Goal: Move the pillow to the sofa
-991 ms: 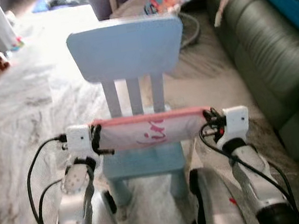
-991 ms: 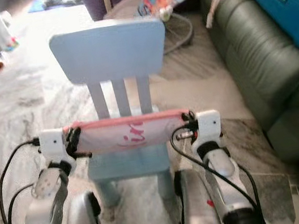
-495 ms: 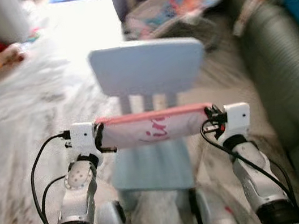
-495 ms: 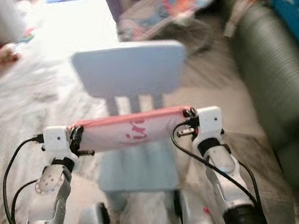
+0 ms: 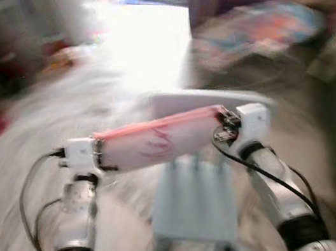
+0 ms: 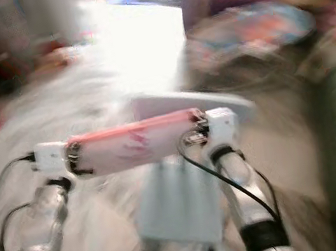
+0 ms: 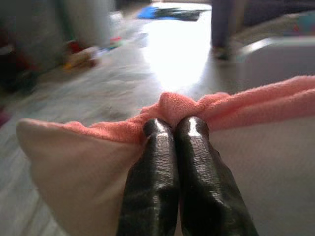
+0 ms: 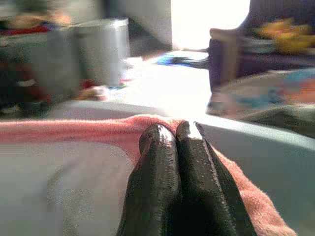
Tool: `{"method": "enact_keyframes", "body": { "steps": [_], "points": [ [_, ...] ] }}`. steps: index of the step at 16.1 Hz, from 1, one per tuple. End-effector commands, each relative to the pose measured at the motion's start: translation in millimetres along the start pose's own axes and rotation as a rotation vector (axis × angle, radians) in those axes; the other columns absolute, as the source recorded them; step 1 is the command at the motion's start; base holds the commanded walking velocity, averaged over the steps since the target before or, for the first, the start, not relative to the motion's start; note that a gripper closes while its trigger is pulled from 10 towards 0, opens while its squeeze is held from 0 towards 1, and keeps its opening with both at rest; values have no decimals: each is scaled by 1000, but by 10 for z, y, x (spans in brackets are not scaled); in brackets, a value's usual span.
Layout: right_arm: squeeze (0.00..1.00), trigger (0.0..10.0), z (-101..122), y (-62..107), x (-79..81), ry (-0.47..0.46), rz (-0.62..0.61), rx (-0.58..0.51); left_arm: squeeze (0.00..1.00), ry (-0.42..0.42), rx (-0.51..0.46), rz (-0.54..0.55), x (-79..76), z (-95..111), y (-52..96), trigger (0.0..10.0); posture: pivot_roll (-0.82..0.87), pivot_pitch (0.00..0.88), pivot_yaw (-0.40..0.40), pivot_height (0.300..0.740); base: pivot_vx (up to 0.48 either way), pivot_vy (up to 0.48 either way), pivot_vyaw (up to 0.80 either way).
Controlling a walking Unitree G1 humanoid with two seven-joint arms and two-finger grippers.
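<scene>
The pillow (image 5: 158, 141) is cloth: its pale face looks smooth and matt, and its pink edge has a rough, towel-like pile. The left gripper (image 7: 174, 129) and the right gripper (image 8: 174, 132) have black fingers with a glossy, slightly pebbled skin, like rubber, and they press into the pink edge. The arms look like silver metal with a soft shine. The light blue chair (image 5: 196, 195) at the lower centre looks like smooth plastic.

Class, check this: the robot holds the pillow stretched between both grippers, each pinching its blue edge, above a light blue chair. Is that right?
Not quite. The pillow has a pink edge, not blue, as both wrist views show. The left gripper and right gripper each pinch that edge, above the light blue chair.
</scene>
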State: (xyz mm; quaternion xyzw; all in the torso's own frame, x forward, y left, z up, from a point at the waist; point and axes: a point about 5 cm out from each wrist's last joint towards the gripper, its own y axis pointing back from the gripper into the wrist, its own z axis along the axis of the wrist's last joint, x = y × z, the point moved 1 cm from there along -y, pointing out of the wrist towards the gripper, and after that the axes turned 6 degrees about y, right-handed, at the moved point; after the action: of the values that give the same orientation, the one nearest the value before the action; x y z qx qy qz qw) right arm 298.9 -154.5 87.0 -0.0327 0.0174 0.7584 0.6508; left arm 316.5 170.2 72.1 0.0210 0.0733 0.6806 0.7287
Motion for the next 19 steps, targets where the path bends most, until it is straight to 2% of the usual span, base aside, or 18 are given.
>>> {"method": "enact_keyframes", "body": {
  "steps": [1,9,16,19],
  "points": [
    [0,10000,-51,82,-254,-2,-111,22,0,2,19,19,15,-64,28,10000,-34,0,-17,740,0,0,0],
    [0,10000,-36,73,-223,-3,-110,19,0,9,44,16,-18,-130,51,10000,-28,0,-23,740,0,0,0],
    [0,10000,-103,151,-222,-29,-129,40,0,-8,57,-31,-86,-177,122,10000,-30,0,-19,740,0,0,0],
    [0,10000,-111,160,-229,-31,-133,50,0,-3,63,-36,-88,-180,132,10000,-31,0,-15,740,-291,0,-202]
  ]
}}
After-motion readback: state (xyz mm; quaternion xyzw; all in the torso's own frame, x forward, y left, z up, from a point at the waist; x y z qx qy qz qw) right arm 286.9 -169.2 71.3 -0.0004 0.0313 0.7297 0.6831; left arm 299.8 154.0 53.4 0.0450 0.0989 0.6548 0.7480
